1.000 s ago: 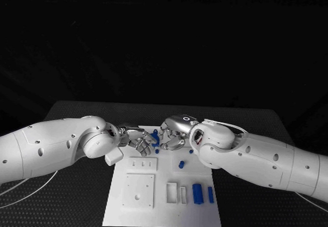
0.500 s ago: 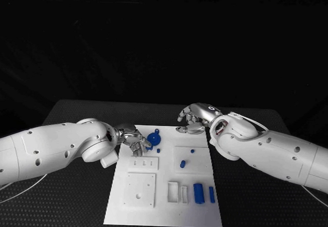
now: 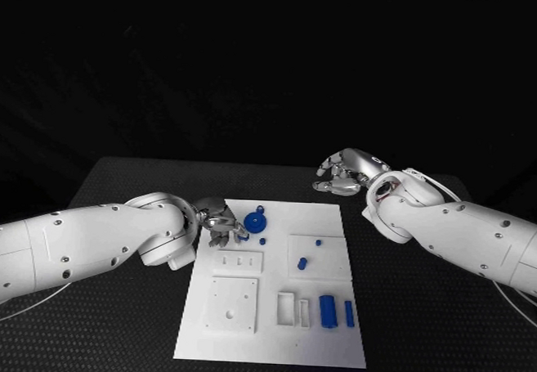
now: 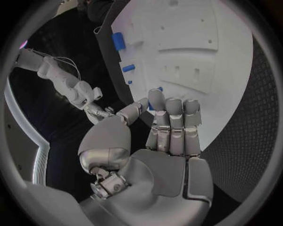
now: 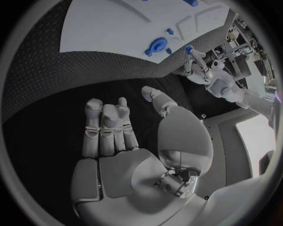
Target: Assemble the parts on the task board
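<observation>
The task board (image 3: 273,284) is lying flat in the middle of the black table (image 3: 429,322), with its long side running away from the robot. Near its far edge a round blue part (image 3: 256,224) is sitting on the white surface, with a much smaller blue piece (image 3: 262,241) just beside it. Two further small blue parts (image 3: 303,262) are resting on a raised square panel at mid-board, and a thick blue cylinder (image 3: 327,310) and a thin blue bar (image 3: 349,313) are lying side by side close to the near right corner, beside two white slotted blocks (image 3: 285,308).

The left hand (image 3: 221,227) is hovering at the board's far left edge, just beside the round blue part; whether it is touching that part cannot be told. In the left wrist view its fingers (image 4: 172,125) are lying straight and close together over the board, holding a small blue piece between thumb and index finger. Another small blue piece is showing just past those fingertips.

The right hand (image 3: 346,172) is hanging above the bare table beyond the board's far right corner, well apart from every part. In the right wrist view its fingers (image 5: 106,127) are lying side by side with the thumb set apart, gripping nothing.
</observation>
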`<action>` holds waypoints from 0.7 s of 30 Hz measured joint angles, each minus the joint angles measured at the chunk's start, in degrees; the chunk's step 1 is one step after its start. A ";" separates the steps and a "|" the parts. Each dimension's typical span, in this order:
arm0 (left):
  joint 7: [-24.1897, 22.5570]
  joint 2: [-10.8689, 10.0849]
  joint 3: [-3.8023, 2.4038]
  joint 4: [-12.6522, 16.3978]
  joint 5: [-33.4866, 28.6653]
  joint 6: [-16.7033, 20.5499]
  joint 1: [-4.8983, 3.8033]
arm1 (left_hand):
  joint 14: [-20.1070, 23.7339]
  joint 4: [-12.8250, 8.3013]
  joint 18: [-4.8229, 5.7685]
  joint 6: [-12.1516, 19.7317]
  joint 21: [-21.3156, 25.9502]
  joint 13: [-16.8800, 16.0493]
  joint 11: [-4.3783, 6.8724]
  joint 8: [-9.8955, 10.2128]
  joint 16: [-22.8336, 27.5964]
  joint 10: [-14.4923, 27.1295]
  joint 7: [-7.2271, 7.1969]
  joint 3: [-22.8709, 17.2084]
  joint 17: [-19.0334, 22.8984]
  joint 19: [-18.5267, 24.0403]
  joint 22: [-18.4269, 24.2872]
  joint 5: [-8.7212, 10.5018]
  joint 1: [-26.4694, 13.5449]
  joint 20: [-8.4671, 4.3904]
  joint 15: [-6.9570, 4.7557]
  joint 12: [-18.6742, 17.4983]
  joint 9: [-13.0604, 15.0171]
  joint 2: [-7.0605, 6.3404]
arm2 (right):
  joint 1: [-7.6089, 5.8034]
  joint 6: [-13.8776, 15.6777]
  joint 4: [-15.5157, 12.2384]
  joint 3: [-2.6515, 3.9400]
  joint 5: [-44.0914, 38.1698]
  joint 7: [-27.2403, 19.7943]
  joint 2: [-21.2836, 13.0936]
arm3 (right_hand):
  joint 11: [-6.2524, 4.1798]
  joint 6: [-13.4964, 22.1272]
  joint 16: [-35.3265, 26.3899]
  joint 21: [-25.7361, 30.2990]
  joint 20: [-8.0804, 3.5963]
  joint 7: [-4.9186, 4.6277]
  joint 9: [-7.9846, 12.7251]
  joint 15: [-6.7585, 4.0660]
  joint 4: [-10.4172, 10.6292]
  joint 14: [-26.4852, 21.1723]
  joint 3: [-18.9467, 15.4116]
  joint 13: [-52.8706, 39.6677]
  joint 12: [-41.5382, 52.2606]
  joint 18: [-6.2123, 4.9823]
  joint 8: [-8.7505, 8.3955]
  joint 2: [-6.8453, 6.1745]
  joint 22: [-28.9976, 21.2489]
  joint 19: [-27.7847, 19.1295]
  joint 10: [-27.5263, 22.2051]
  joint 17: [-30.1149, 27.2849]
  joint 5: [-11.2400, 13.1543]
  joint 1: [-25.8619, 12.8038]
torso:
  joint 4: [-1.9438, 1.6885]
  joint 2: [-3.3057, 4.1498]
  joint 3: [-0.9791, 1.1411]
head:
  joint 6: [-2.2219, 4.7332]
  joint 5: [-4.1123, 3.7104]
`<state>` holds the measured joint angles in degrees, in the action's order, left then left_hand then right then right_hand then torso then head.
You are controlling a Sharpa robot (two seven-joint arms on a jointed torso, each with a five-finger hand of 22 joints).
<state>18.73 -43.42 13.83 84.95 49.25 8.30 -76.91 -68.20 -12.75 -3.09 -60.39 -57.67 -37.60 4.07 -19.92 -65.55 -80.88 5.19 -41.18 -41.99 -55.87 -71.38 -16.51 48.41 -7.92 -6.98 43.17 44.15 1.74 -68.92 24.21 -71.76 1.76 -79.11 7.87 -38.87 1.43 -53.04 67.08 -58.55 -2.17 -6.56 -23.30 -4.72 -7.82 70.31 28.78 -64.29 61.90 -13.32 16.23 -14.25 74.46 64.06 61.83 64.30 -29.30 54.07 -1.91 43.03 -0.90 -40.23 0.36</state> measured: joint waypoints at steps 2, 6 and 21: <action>0.88 0.27 0.00 -0.07 1.21 -0.04 0.01 | -0.75 -0.30 -0.06 -0.55 -1.42 -1.50 0.71 0.35 -1.51 -0.71 -0.56 0.30 -0.75 -1.31 -0.69 -0.86 -0.60 -0.54 -0.78 1.75 0.34 -0.05 | -0.09 0.08 0.63 0.02 0.52 -0.20 0.09 | 0.00 0.02 0.00 0.00 0.00 -0.02 -0.01 0.00 0.00 0.00 0.00 0.06 0.00 0.00 0.00 0.09 0.00 0.00 0.00 0.00 0.00 0.09 | 0.01 0.01 0.03 | -0.26 0.09; 2.21 0.34 0.00 -0.15 2.49 -0.11 0.02 | -1.68 -0.70 -0.77 -1.15 -4.14 -4.93 1.44 0.69 -4.90 -1.44 -1.12 0.70 -2.83 -3.39 -2.05 -1.75 -1.56 -1.56 -1.72 5.95 0.72 0.43 | -0.24 0.11 1.22 0.06 1.31 -0.44 0.11 | 0.00 0.08 0.00 0.00 0.01 -0.07 -0.01 0.00 0.00 0.00 0.00 0.11 0.00 0.01 0.00 0.09 0.00 0.00 0.00 0.00 -0.22 0.09 | 0.03 0.03 0.06 | -0.75 0.29; 6.01 1.05 0.02 -0.50 4.17 -0.77 0.34 | -2.13 -0.76 -0.96 -1.83 -6.41 -8.65 1.65 0.54 -8.07 -1.61 -0.96 0.76 -5.40 -4.38 -3.57 -6.20 -4.57 -2.14 -2.16 10.75 4.13 1.09 | -1.36 -0.02 6.15 0.09 4.45 -1.25 2.08 | -0.05 0.45 -1.49 1.61 0.38 -0.49 -0.30 -0.02 0.00 -1.44 0.00 1.28 -0.62 0.08 0.56 0.62 -0.31 -1.59 -1.14 -1.03 -0.44 0.62 | -0.01 0.03 0.06 | -2.18 0.97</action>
<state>24.74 -42.37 13.85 84.45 53.42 7.52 -76.57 -70.33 -13.51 -4.05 -62.21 -64.08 -46.24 5.72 -19.37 -73.62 -82.49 4.23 -40.42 -47.39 -60.24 -74.95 -22.71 43.84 -10.05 -9.14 53.93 48.28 2.83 -70.28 24.19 -65.61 1.85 -74.66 6.62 -36.79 1.38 -52.59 65.59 -56.94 -1.78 -7.05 -23.60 -4.75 -7.82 68.87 28.79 -63.01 61.28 -13.23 16.79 -13.64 74.15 62.47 60.69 63.28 -29.74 54.69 -1.92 43.06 -0.83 -42.40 1.33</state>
